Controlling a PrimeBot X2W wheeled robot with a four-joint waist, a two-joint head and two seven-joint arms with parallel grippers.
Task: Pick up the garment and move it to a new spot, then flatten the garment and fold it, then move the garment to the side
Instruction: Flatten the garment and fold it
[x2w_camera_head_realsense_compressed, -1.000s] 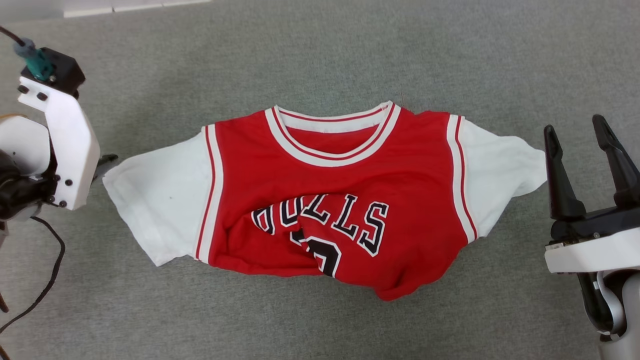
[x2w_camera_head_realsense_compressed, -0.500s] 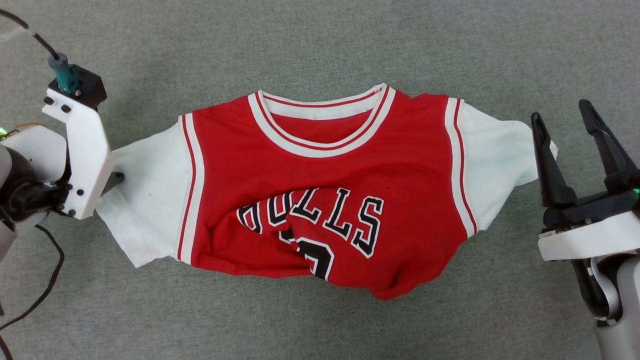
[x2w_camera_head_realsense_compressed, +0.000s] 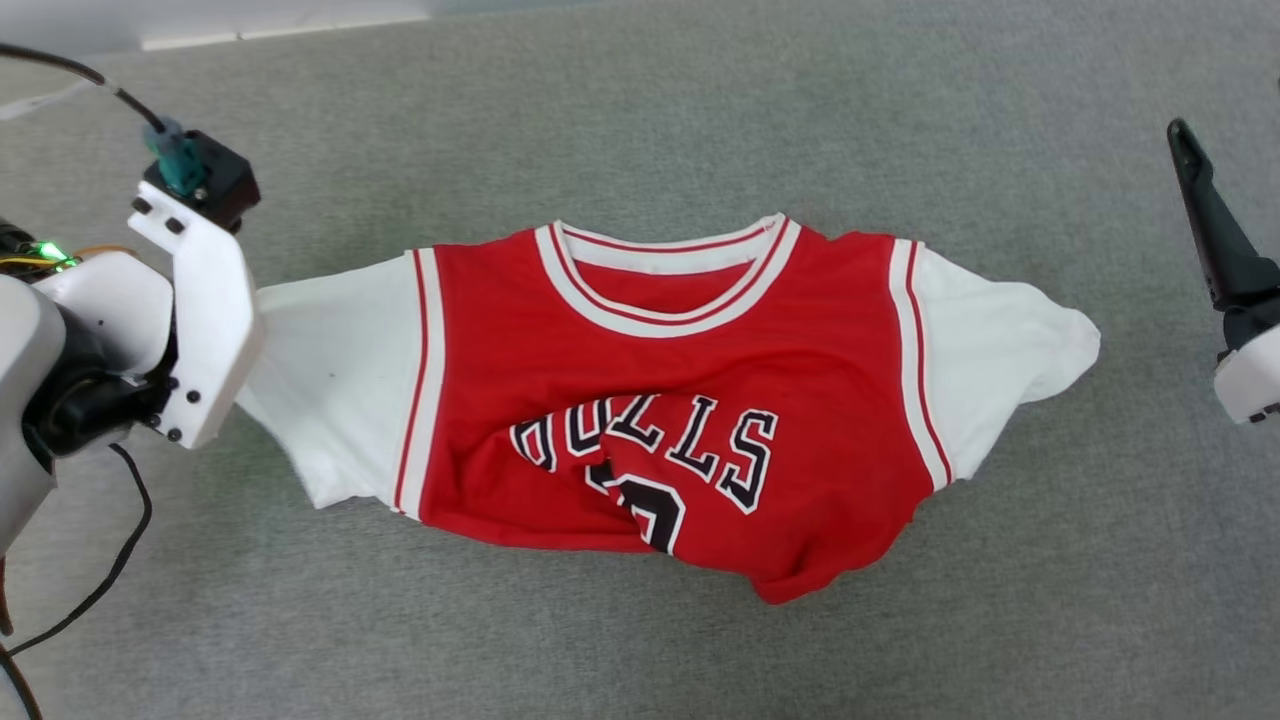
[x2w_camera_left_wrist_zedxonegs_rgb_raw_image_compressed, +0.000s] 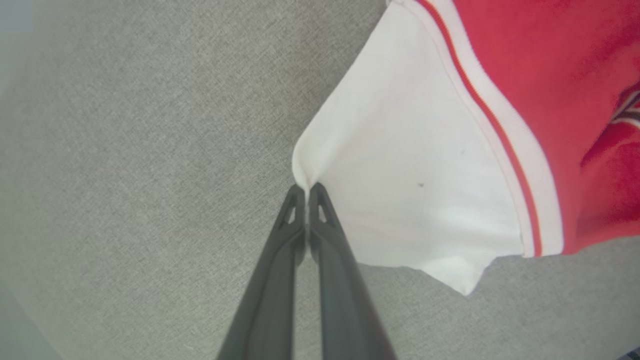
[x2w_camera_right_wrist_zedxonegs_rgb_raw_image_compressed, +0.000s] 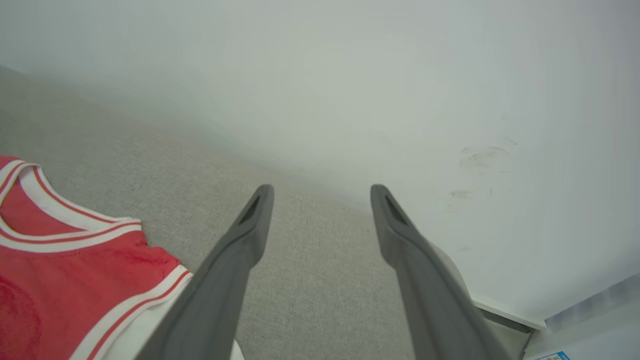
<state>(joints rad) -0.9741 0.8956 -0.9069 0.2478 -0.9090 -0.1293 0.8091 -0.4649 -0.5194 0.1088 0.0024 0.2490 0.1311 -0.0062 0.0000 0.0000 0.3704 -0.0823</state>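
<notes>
Both arms: pinches white sleeve of garment at nine o'clock with left gripper; holds right gripper wide, empty, at three o'clock.

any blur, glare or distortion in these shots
Head view: sharp, even light, faint shadow under the shirt. Left wrist view: left corners dim and soft, white sleeve near blown out. Right wrist view: hazy, wall washed out, right claw looks stretched.

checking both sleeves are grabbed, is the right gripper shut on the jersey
No, the right gripper has its fingers wide apart over the grey carpet, nothing between them, the red jersey off to one side.
</notes>
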